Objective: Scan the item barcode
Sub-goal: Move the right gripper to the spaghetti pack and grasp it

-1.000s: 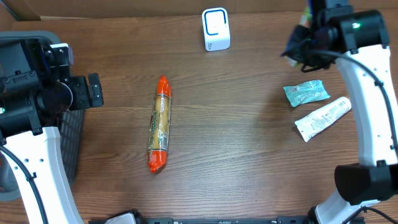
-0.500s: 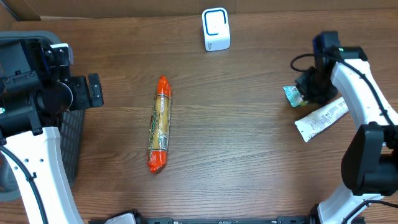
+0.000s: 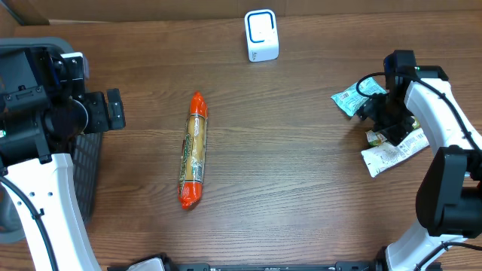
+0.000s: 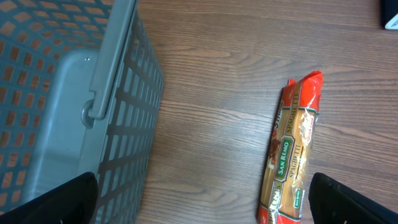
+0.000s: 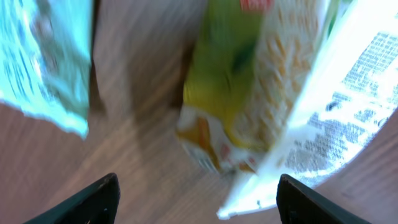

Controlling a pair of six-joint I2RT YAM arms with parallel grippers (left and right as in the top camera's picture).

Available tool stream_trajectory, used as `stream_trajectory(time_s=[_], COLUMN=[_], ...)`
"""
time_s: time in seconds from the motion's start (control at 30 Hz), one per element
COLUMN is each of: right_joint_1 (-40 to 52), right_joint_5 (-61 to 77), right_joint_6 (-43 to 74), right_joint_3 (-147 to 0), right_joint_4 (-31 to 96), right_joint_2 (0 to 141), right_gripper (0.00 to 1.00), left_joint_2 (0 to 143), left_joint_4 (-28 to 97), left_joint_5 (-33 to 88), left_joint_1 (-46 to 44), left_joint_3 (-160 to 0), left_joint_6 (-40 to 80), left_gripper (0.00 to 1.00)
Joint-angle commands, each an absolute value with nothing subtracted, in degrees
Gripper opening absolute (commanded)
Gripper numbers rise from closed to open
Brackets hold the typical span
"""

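Right gripper [image 3: 382, 123] is down at the packet cluster, right of and nearer than the scanner [image 3: 261, 35]. Its jaws stand wide apart with nothing between them, so nothing is gripped. Directly beneath it lies the yellow-green packet [image 5: 230, 93], overlapping the white packet [image 5: 336, 106]. The teal packet [image 5: 46, 56] lies just scanner-side of those two. Left gripper [image 4: 202, 202] is also spread and empty, far left of the scanner by the basket [image 4: 62, 93]. The spaghetti pack [image 3: 193, 150] lies left of and nearer than the scanner, untouched. Judged step: setting down the yellow-green packet, just released; nothing is at the scanner. Next move calls for leaving these packets and moving the open gripper away to the left. No barcode is legible here.
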State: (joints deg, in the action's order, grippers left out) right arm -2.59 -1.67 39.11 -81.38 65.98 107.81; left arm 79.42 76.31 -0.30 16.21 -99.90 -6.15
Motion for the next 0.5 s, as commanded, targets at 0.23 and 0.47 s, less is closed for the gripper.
stream_trajectory(time_s=[0.23, 0.47], right_joint_1=[10.72, 28.99], right_joint_5=[22.92, 22.44], right_joint_6=[18.0, 24.97], right_joint_3=[-91.24, -91.09], right_joint_4=[63.0, 45.74], right_joint_2=[105.97, 109.08], right_gripper=[0.86, 0.89], left_joint_2=[79.4, 79.4], left_joint_4=[76.27, 76.27], left_joint_5=[-0.56, -0.56], left_joint_1=[16.1, 16.1], left_joint_3=[-100.33, -100.33], left_joint_6=[-7.07, -7.05], left_gripper=[1.0, 1.0])
